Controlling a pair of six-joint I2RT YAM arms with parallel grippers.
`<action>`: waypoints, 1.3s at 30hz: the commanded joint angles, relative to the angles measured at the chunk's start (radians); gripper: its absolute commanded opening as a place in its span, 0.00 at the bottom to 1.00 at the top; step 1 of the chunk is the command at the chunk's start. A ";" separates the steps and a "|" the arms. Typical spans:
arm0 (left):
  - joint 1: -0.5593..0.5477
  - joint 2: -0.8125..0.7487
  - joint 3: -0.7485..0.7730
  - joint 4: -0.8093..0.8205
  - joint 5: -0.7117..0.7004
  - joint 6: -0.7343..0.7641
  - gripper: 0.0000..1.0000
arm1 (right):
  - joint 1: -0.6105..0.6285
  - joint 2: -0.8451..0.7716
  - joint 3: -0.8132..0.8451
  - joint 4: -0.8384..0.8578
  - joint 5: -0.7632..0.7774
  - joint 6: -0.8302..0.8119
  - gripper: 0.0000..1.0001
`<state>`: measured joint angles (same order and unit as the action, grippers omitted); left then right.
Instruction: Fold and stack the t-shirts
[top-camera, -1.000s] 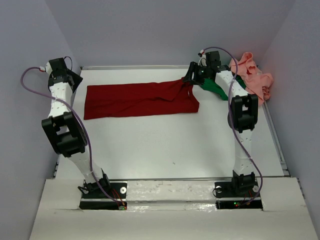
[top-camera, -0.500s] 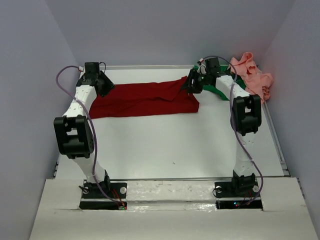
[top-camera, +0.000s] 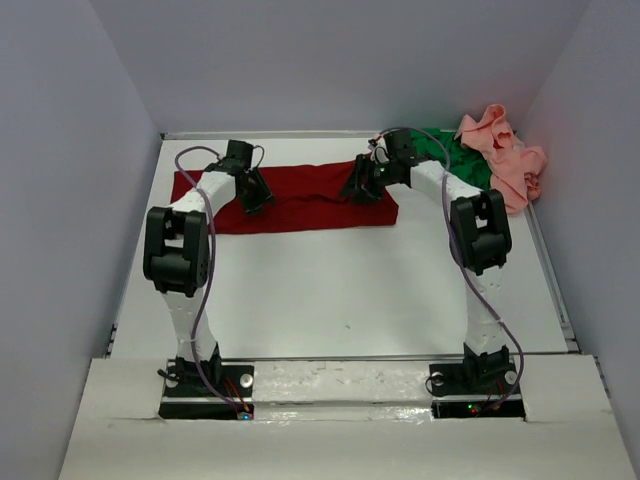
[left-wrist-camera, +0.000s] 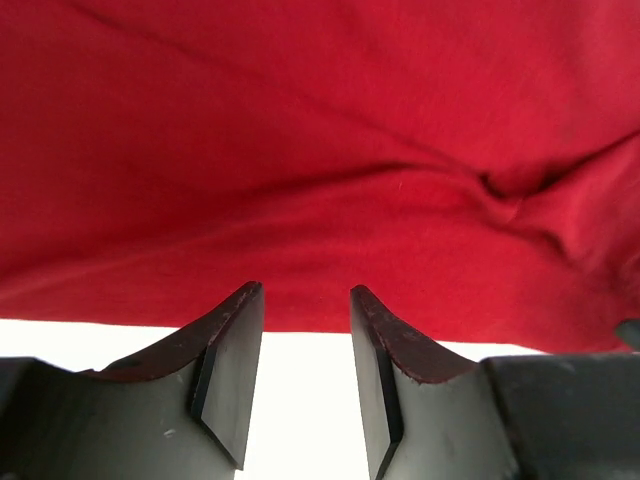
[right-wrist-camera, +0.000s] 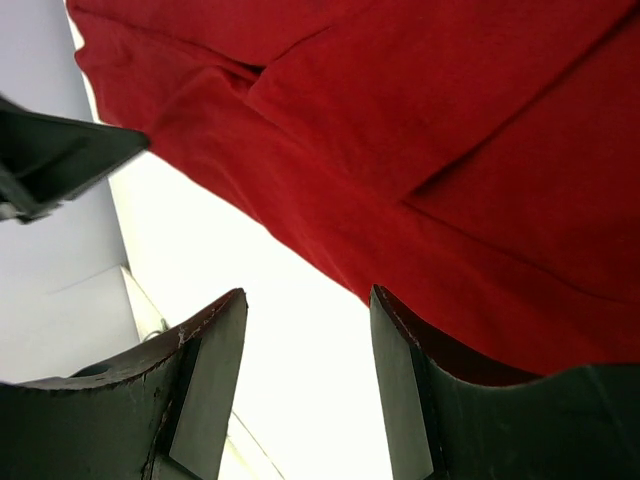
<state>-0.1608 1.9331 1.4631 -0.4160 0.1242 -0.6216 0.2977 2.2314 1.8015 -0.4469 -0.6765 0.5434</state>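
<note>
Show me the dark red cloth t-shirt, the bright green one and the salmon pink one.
dark red cloth t-shirt (top-camera: 305, 198), top view, flat middle.
bright green cloth t-shirt (top-camera: 460, 157), top view, bunched middle.
salmon pink cloth t-shirt (top-camera: 507, 160), top view, crumpled middle.

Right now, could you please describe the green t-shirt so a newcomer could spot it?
Look to the far right corner of the table. The green t-shirt lies crumpled, between the flat dark red t-shirt and the bunched salmon pink t-shirt, the only green cloth.

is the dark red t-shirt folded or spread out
Partly folded: the dark red t-shirt lies as a long narrow band, and the right wrist view shows overlapping layers.
</note>
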 joint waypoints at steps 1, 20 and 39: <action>-0.019 0.049 0.029 -0.035 0.035 -0.021 0.49 | 0.015 -0.027 0.001 0.062 0.017 0.007 0.58; -0.045 0.168 0.054 -0.030 0.035 -0.006 0.49 | 0.024 0.051 0.071 0.071 0.115 -0.030 0.58; -0.048 0.164 0.086 -0.102 0.012 0.000 0.48 | 0.034 0.174 0.208 0.074 0.120 -0.011 0.30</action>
<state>-0.1993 2.0804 1.5211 -0.4500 0.1452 -0.6373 0.3202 2.3939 1.9434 -0.4107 -0.5529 0.5270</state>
